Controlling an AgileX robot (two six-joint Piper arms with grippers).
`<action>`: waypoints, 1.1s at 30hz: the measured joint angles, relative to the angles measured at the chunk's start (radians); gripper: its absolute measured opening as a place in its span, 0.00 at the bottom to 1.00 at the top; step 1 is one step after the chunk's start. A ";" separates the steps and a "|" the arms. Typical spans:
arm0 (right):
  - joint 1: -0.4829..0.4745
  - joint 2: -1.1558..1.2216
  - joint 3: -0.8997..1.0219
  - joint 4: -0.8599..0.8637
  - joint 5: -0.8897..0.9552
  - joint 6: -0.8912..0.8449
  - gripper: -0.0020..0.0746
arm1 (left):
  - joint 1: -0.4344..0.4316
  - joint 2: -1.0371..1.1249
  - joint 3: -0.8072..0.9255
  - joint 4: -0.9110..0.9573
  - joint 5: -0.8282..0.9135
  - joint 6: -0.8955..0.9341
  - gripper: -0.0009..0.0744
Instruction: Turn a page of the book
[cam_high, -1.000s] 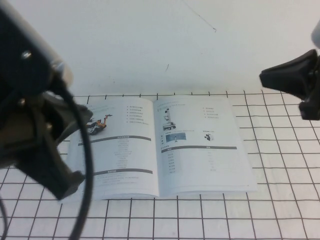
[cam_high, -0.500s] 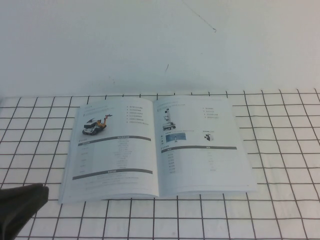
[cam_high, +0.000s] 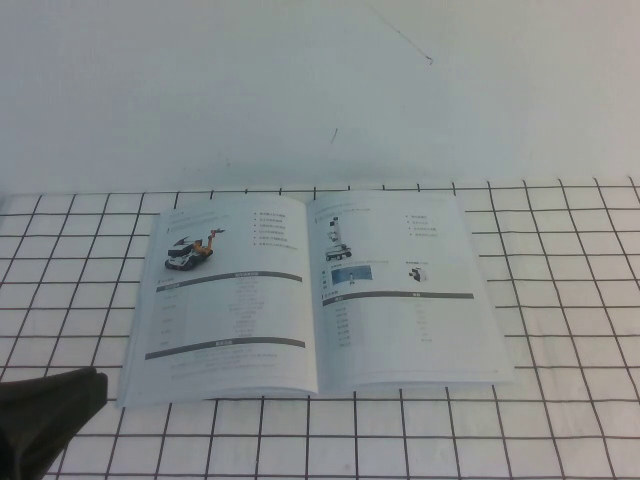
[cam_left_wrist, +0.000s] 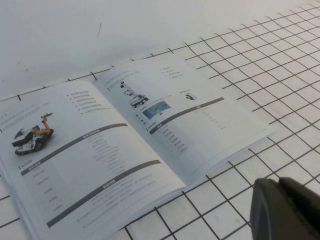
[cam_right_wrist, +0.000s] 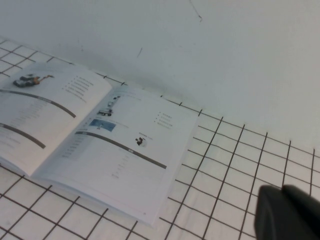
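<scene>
**While the book lies open: one manual, two grippers off its corners**

As it lies now, the book (cam_high: 312, 330) is spread flat with its spine running from near edge to far edge.

- The page (cam_high: 225, 290): the left-hand leaf of the book, lying flat. The side facing up shows a low vehicle with an orange part (cam_left_wrist: 34, 137) at its far end. Two grey bars and fine text run below that.
- Facing leaf (cam_high: 400, 300): the right-hand half of the book, also flat. It shows a dark robot (cam_high: 338, 240) above two small photos, then one grey bar.
- Left gripper (cam_high: 45, 415): a dark shape close beside the book's near left corner. It appears clear of the paper, and it holds nothing visible. Whether it is apart or together I cannot tell.
- Right gripper (cam_right_wrist: 287, 212): seen only in its own wrist view, as a dark shape. It sits off the book's near right corner, well apart from the book. Whether it is apart or together I cannot tell.
- Gridded table (cam_high: 560, 420): white with black lines, under and around the book.
- White wall (cam_high: 300, 90): rises just behind the book's far edge.
</scene>
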 joint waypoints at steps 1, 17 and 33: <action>0.000 0.000 0.000 0.000 -0.002 0.000 0.02 | 0.000 0.000 0.000 0.000 0.000 0.000 0.01; 0.000 0.000 0.000 0.000 0.000 0.000 0.02 | 0.000 0.000 0.000 0.017 -0.003 -0.007 0.01; 0.000 0.000 0.000 0.009 0.006 0.000 0.02 | 0.497 -0.291 0.284 0.125 -0.164 -0.325 0.01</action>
